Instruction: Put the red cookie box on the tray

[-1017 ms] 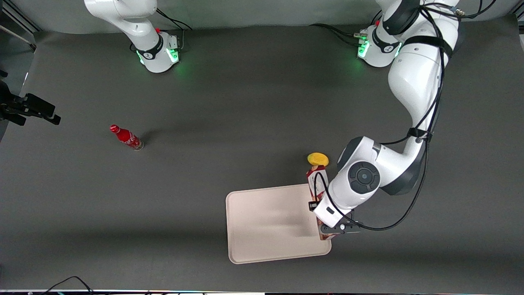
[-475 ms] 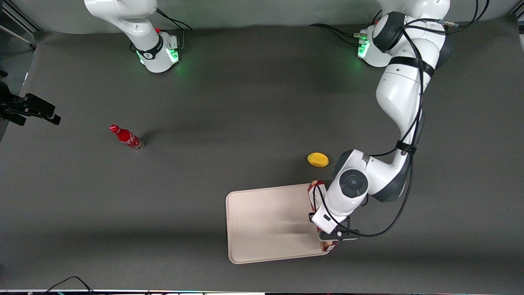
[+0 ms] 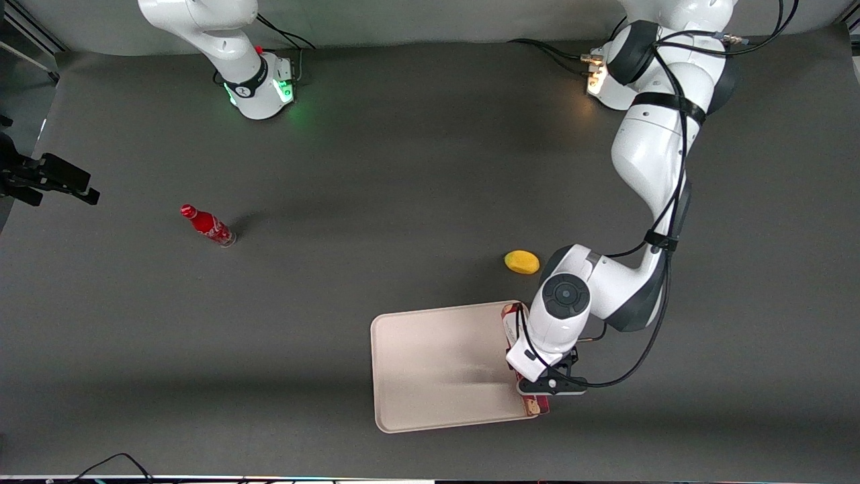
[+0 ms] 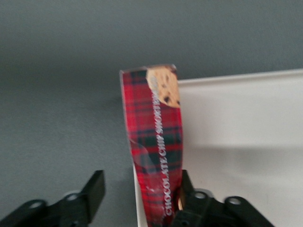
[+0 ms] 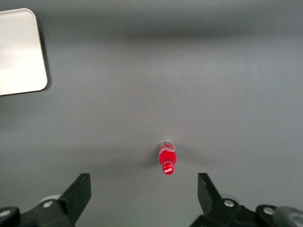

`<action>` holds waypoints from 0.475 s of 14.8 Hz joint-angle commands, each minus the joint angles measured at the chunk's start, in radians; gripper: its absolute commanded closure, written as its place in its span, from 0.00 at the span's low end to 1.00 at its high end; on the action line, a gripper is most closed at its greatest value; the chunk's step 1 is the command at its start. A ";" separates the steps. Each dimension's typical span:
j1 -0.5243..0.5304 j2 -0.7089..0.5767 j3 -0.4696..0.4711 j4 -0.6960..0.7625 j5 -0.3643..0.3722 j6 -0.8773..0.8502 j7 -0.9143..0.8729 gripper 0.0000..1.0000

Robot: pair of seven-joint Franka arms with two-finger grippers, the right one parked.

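**Cookie box sitting at the tray's rim**

Objects on the dark grey table are numbering four: one long narrow dark-red tartan cookie box [image 3: 535, 405], one large flat pale pinkish-white rectangular tray [image 3: 437, 363] with rounded corners and a low rim, one small red bottle [image 3: 207, 225], and one yellow oval fruit-like object [image 3: 522, 261].

White lettering is running lengthwise along the red cookie box [image 4: 156, 151], reading "CHOCOLATE CHIP SHORTBREAD" as far as it can be made out, and a brown chocolate-chip cookie is showing printed at one end. The small red bottle [image 5: 166, 159] is carrying a white script label too small to read.

The box's long axis is running along the tray's short edge at the working arm's end, one end pointing toward the front camera and the other toward the yellow object. In the wrist view the box is standing on its narrow side, leaning slightly, right at the tray's rim [image 4: 236, 78]; whether it is resting inside the rim or partly over it cannot be told.

The left arm's black two-finger gripper [image 3: 545, 383] is hanging directly above the box at that tray edge. Its fingers [image 4: 93, 188] are standing apart: one is clear of the box with grey table showing between, the other is sitting just beside the box's opposite face.

The bottle is standing well apart from everything, toward the parked arm's end of the table.
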 commanded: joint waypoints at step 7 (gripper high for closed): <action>0.066 -0.260 0.019 0.021 -0.196 -0.498 0.005 0.00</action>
